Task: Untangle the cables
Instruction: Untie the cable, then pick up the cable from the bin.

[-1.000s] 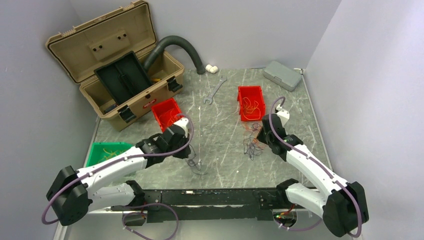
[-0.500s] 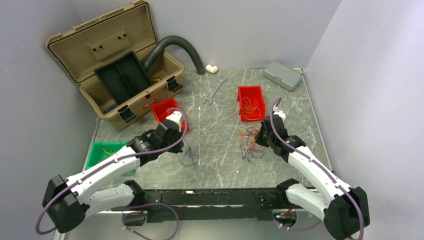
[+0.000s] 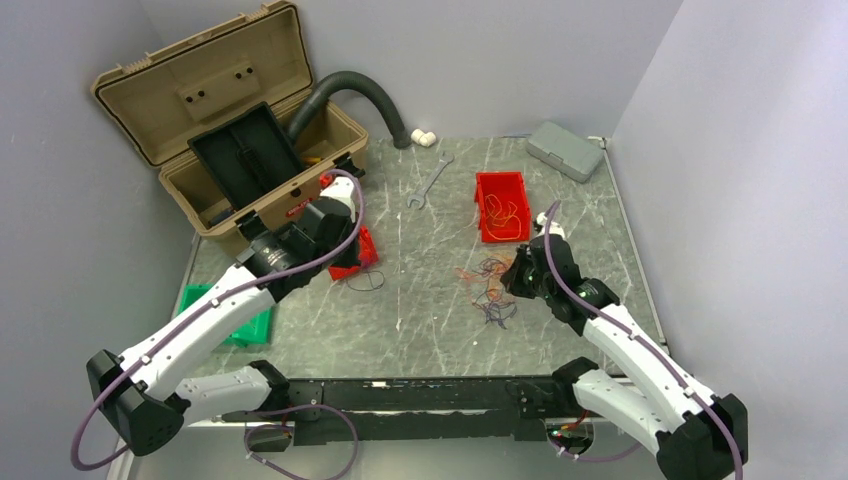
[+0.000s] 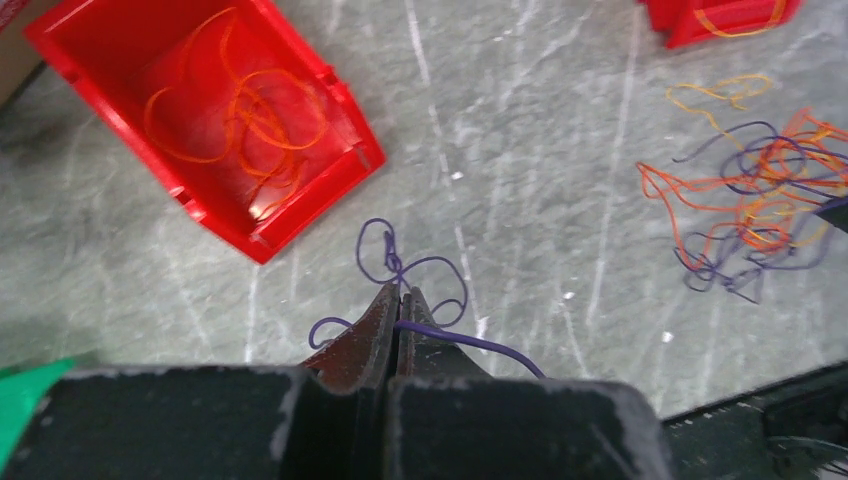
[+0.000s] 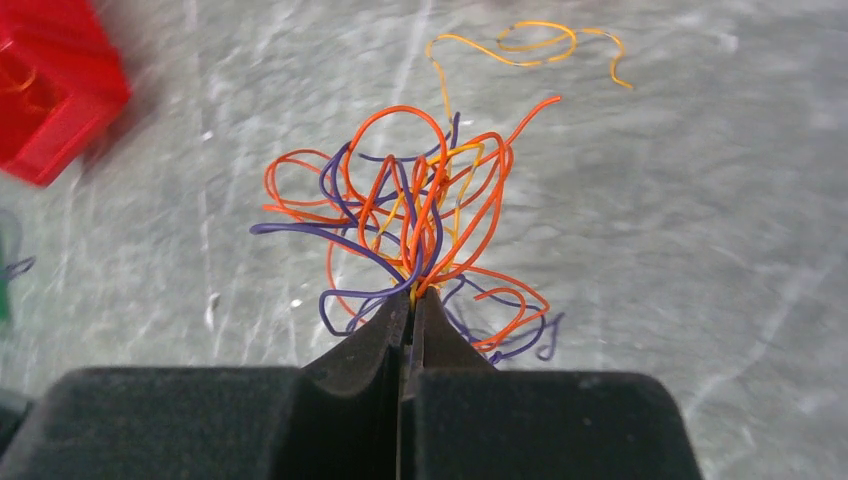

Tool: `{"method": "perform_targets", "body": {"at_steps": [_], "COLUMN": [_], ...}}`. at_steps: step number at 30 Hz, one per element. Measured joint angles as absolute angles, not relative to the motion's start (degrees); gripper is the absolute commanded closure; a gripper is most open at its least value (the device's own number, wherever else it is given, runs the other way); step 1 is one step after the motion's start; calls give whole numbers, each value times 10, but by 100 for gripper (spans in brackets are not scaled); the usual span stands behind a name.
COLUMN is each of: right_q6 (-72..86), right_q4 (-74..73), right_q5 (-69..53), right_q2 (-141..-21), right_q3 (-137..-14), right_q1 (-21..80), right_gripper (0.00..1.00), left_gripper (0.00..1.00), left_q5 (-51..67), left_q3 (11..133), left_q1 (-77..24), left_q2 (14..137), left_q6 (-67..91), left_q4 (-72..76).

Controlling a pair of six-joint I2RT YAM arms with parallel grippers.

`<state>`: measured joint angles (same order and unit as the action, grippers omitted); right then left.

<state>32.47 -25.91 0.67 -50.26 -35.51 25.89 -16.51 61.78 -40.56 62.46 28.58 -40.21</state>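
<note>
Wire tangle (image 5: pixel 420 200), orange, purple and yellow, sits clamped in right gripper (image 5: pixel 410 300); left gripper (image 4: pixel 398 295) pinches one purple wire (image 4: pixel 393 262).

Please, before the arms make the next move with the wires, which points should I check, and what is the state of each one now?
1. Is the left gripper shut on one purple wire: ok.
2. Is the purple wire apart from the tangle: ok, bare table lies between them.
3. Is the right gripper shut on the tangle: ok.
4. Is the purple wire above a bin: not ok, it hangs beside the red bin, which holds orange wires.
5. Is the purple wire lifted off the table: cannot tell.
6. Is the tangle loosened: not ok, orange, purple and yellow strands are knotted together.
</note>
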Motion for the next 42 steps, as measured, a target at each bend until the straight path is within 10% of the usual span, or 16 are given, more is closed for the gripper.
{"method": "perform_targets", "body": {"at_steps": [13, 42], "right_q6": [480, 415], "right_q4": [-460, -356], "right_q5": [296, 126], "right_q2": [-495, -470], "right_q3": [-403, -378], "right_q1": [259, 259], "right_gripper": [100, 100], "left_gripper": [100, 100], "left_q5": [39, 77], "left_q3": [643, 642], "left_q1": [-424, -466], "left_q2": [746, 818], "left_q6": [289, 291], "left_q4": [-266, -222]}}
